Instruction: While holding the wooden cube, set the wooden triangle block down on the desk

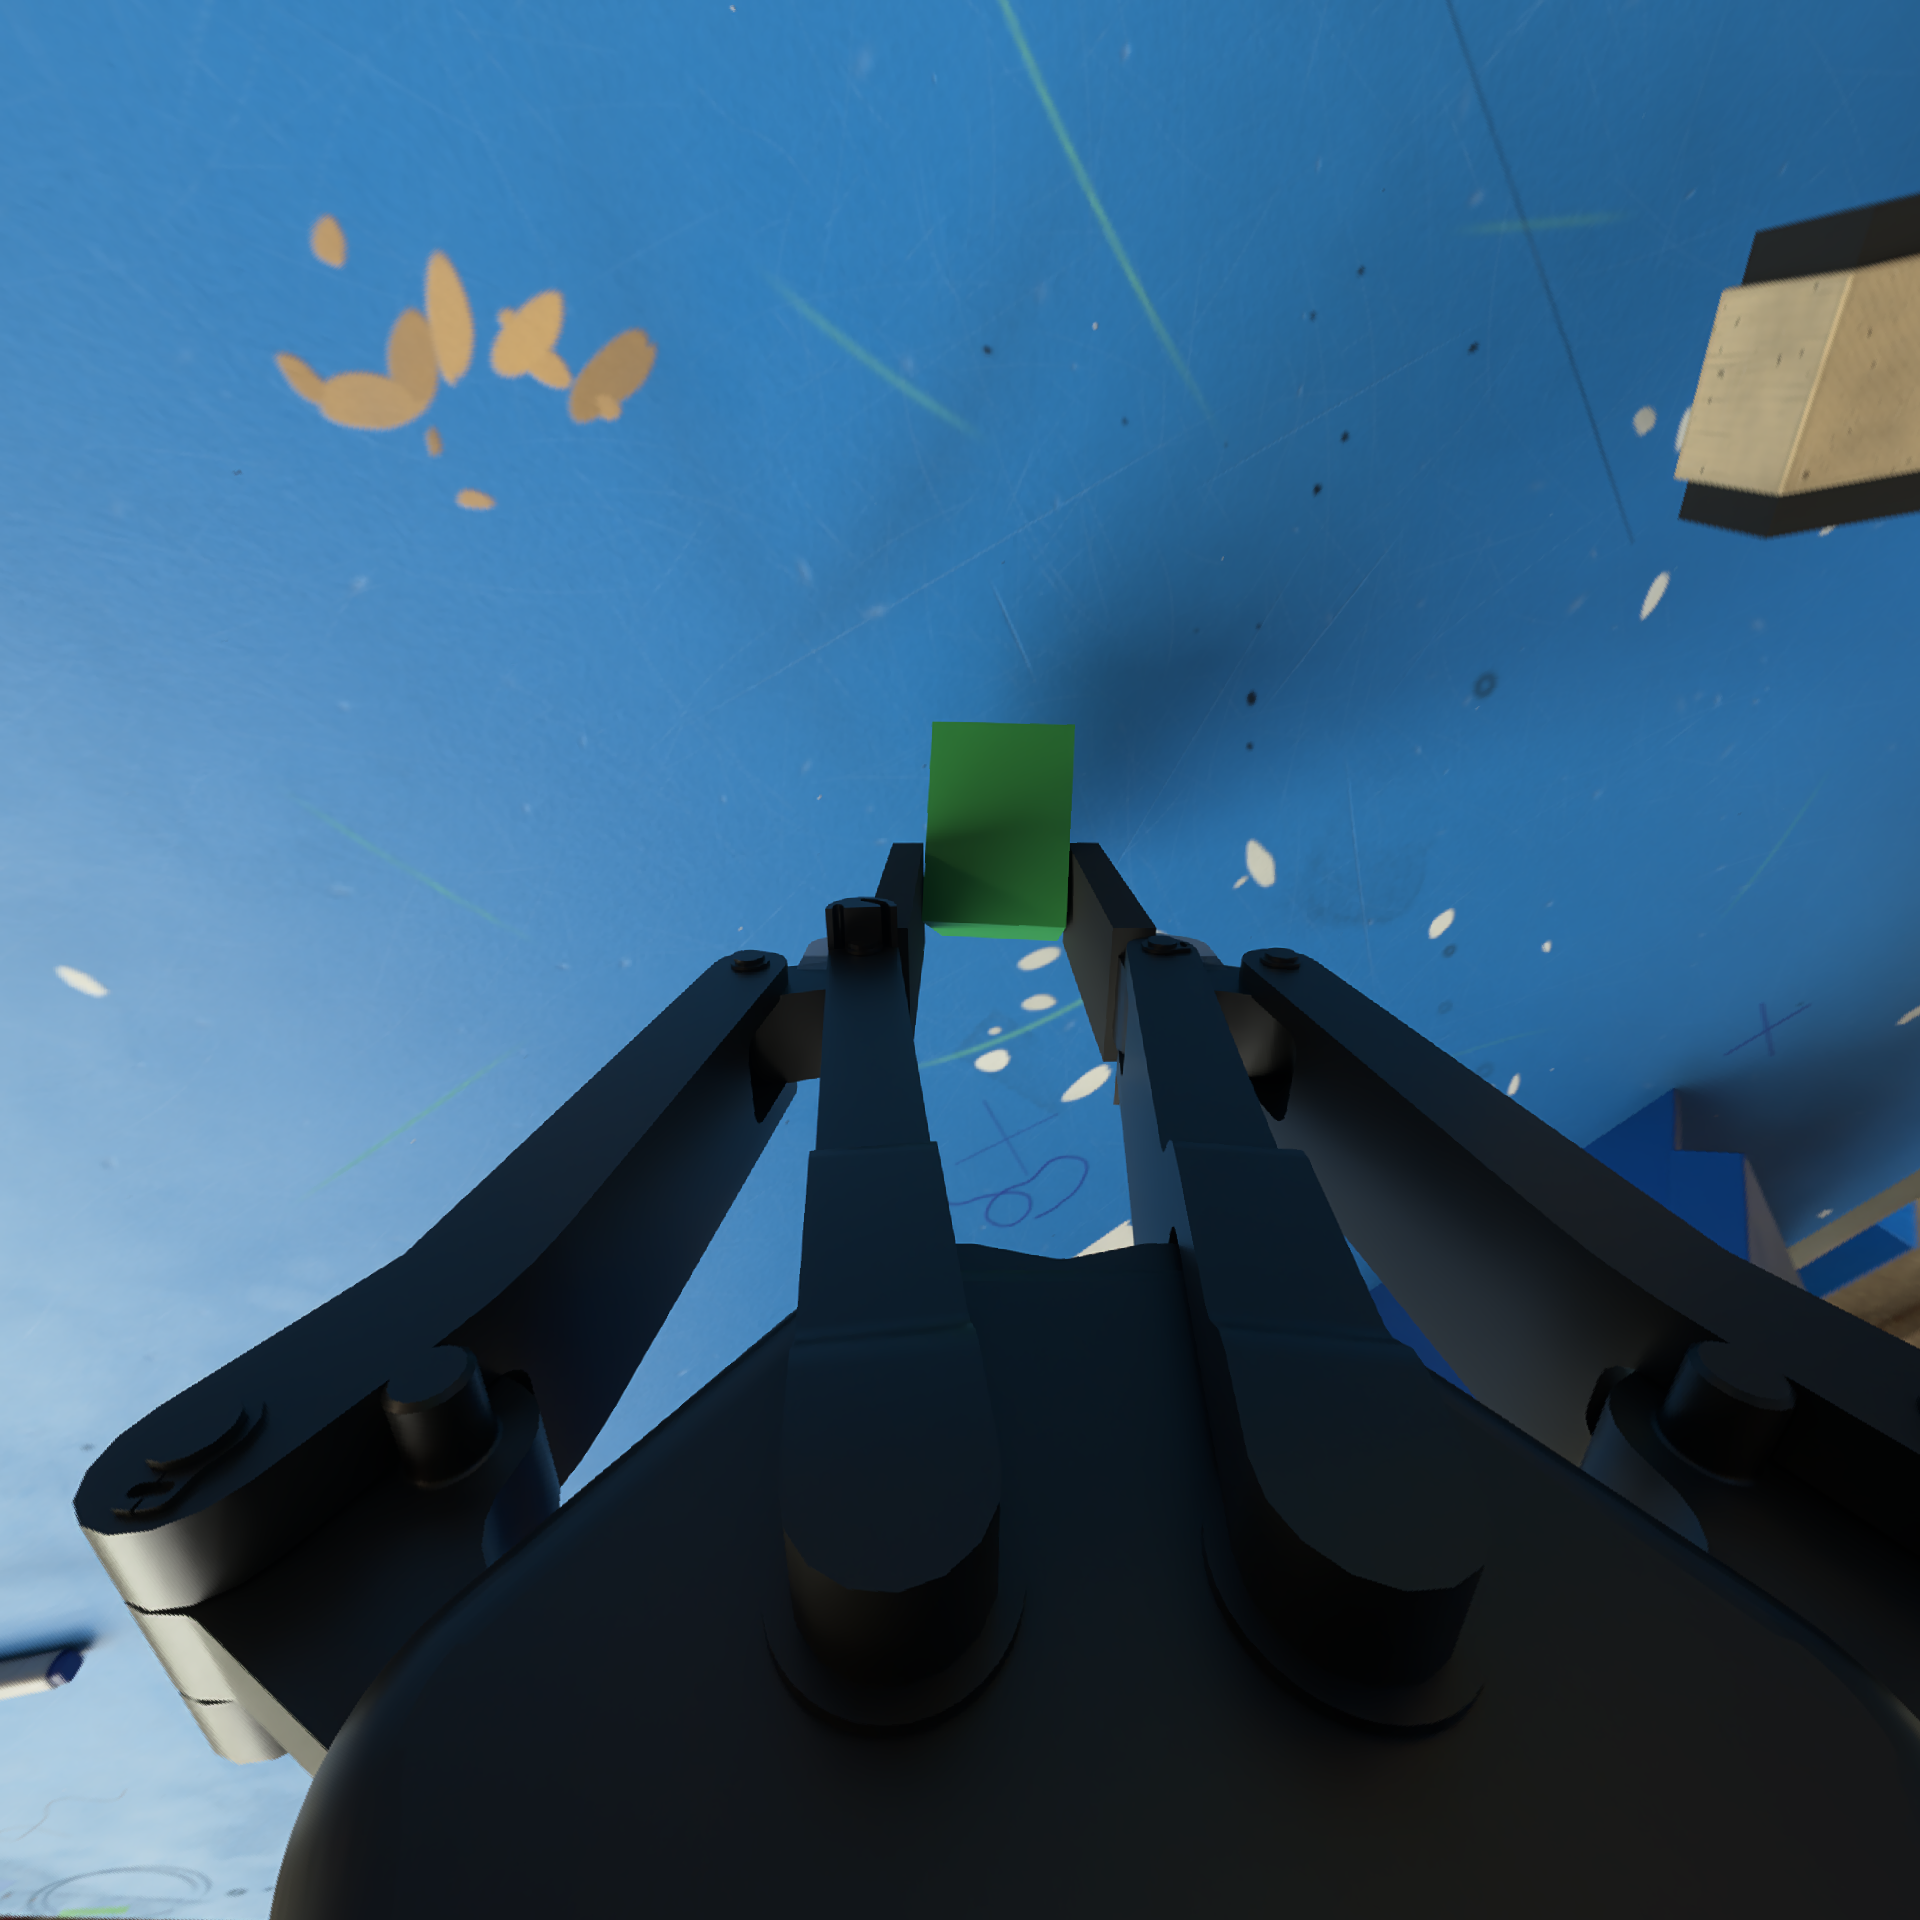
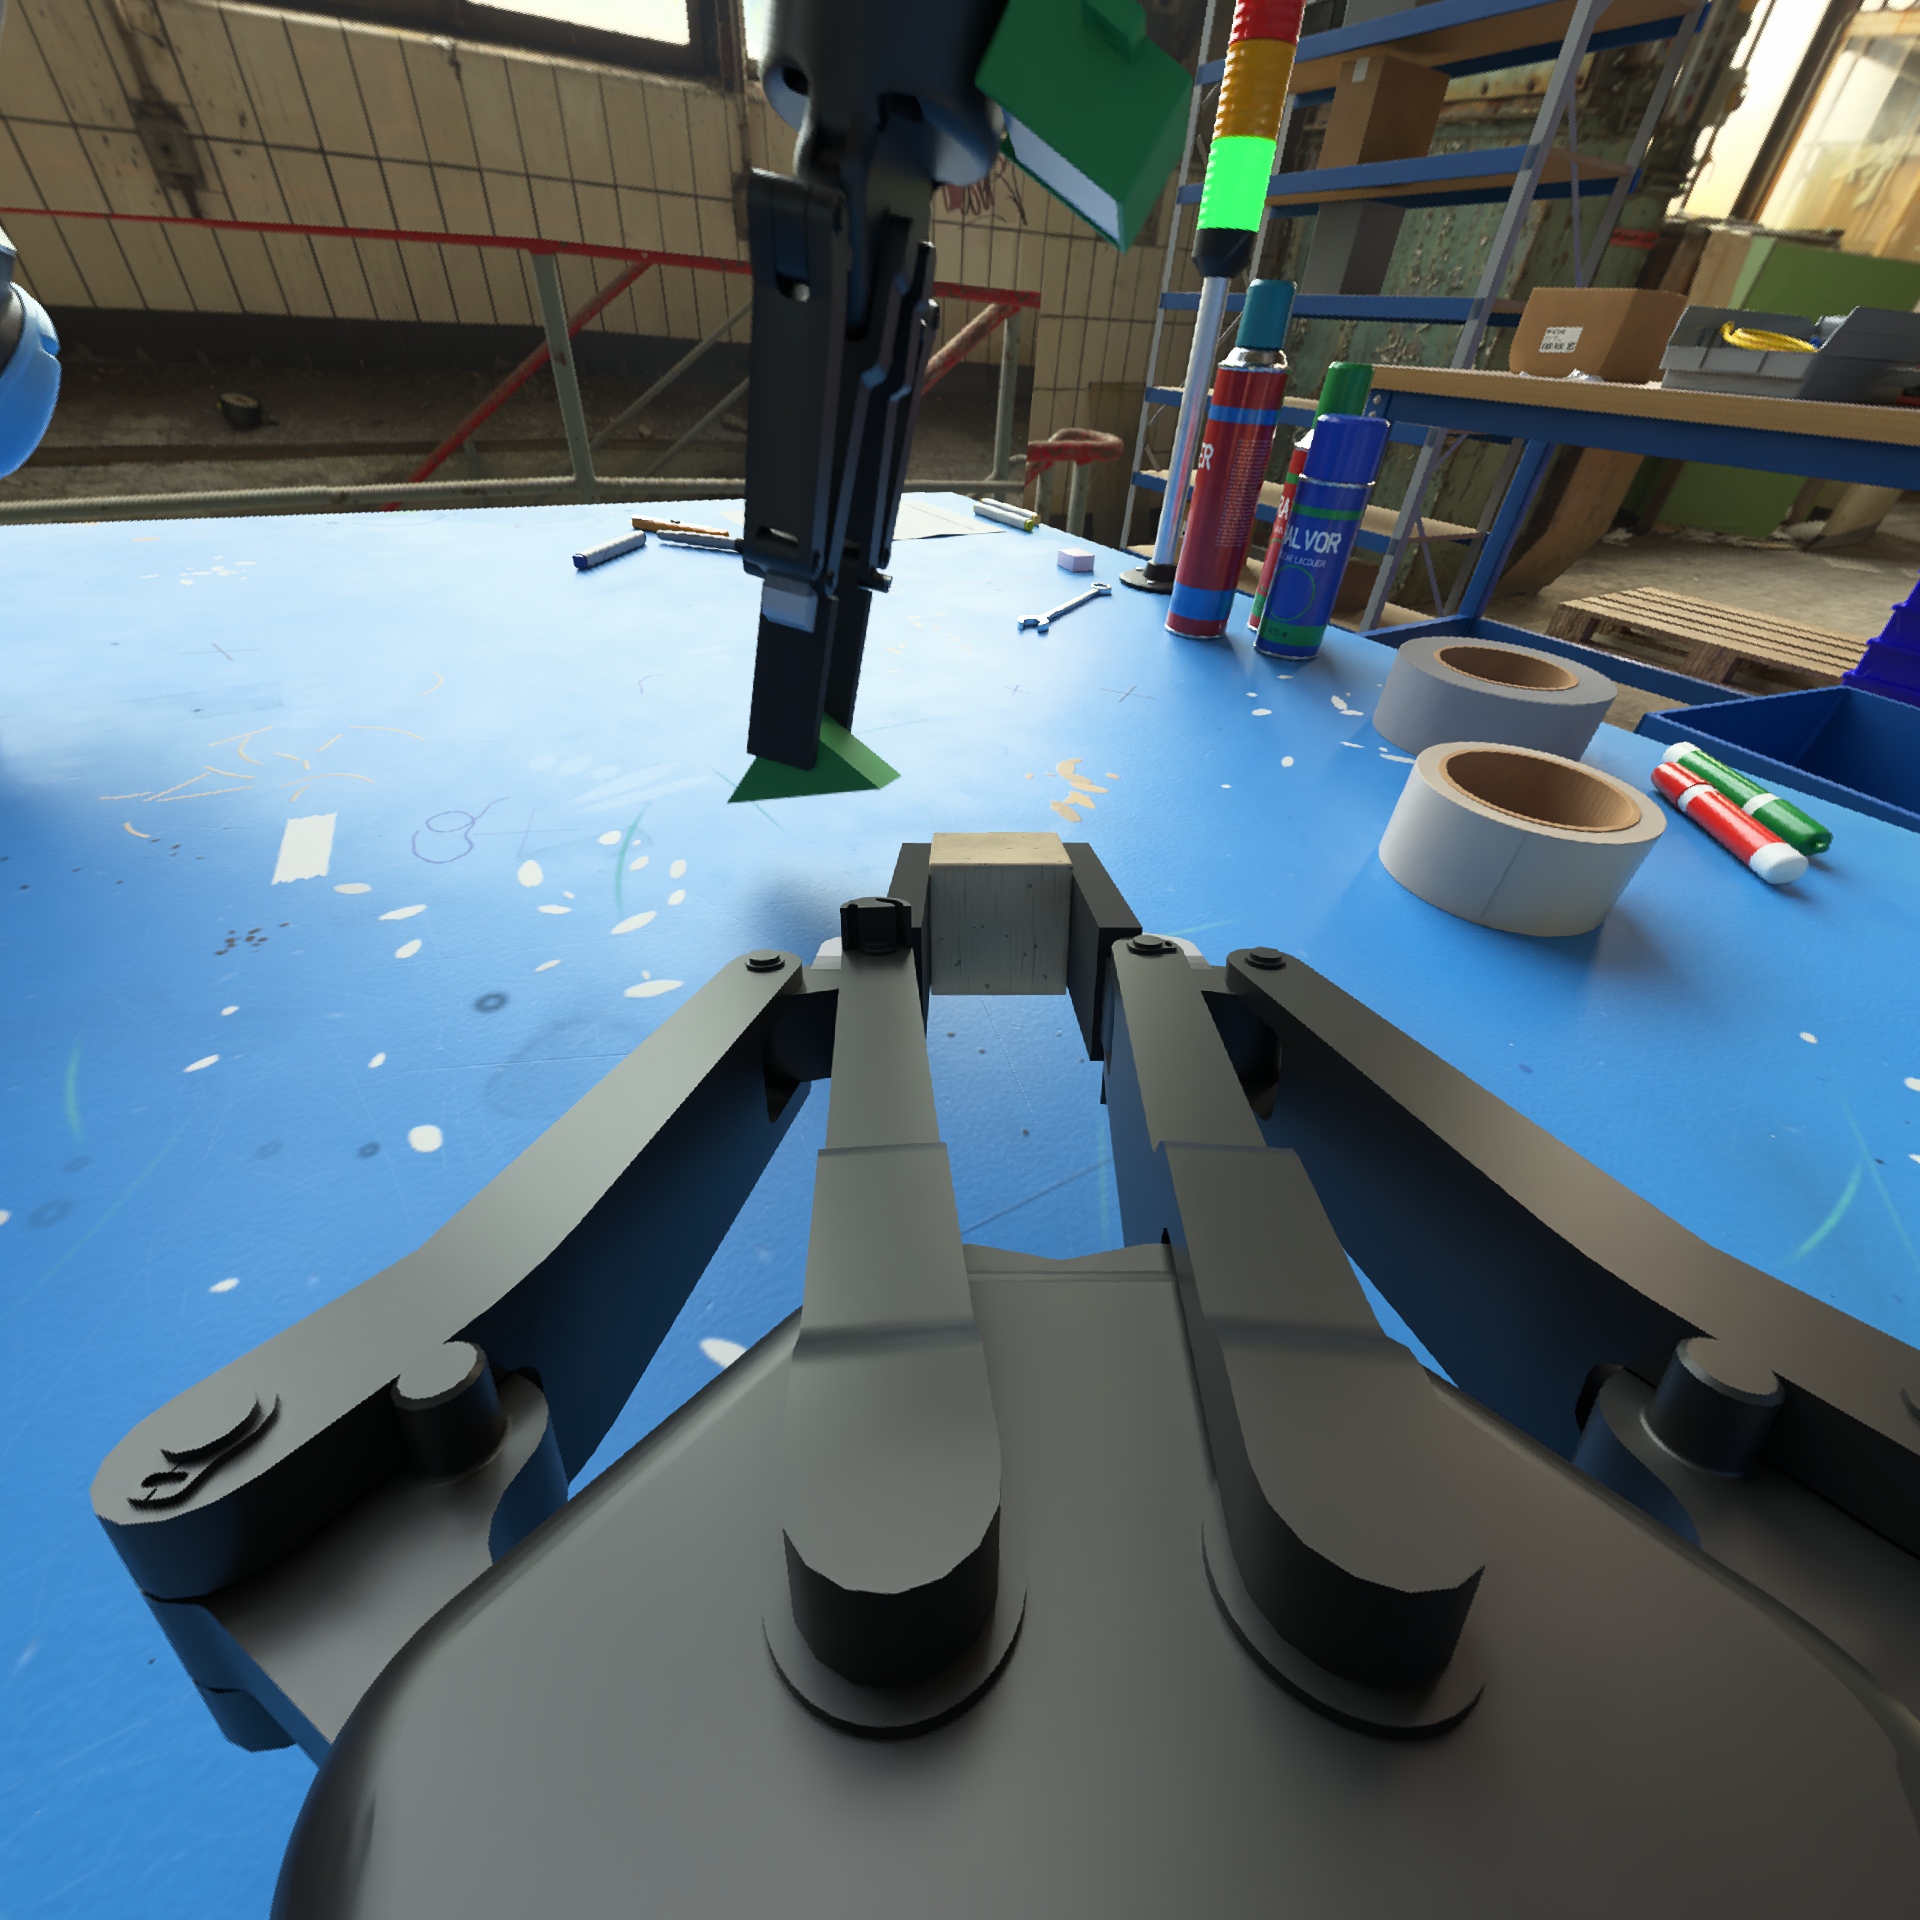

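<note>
My left gripper is shut on a green triangle block and points straight down at the blue desk. In the right wrist view the left gripper hangs vertically with the green triangle block at its fingertips, its base at or just above the desk; I cannot tell if it touches. My right gripper is shut on a pale wooden cube and holds it above the desk. The cube, between the right gripper's pads, also shows at the right edge of the left wrist view.
Two tape rolls, red and green markers, spray cans, a wrench, a blue bin and a signal-light pole stand on the desk's right side. Pens lie at the far edge.
</note>
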### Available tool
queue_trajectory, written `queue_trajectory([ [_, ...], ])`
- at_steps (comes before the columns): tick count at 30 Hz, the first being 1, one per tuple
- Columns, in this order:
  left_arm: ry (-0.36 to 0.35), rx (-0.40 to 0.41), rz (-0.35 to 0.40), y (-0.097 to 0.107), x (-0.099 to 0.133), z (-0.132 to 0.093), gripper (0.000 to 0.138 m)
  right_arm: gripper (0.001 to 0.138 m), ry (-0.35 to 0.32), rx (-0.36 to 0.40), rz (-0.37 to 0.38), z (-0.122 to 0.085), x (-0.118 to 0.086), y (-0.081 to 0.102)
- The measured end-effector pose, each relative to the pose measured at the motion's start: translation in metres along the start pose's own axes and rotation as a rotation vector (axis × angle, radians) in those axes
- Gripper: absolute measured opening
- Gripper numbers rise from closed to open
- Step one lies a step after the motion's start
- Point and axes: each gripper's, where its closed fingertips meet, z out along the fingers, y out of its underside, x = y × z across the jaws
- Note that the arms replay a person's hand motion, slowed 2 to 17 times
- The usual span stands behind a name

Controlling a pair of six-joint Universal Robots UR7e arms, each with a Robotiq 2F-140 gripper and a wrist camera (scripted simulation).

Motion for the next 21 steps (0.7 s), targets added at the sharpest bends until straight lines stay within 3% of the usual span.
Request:
queue_trajectory([
  [10,0.031,-0.049,-0.034,-0.026,0.001,0.019,0.037,0.032,-0.002,-0.003,0.0,0.0,0.0,0.0],
  [21,0.088,-0.096,-0.066,-0.035,0.003,0.03,0.036,0.032,-0.004,-0.009,0.0,-0.001,0.001,0.001],
])
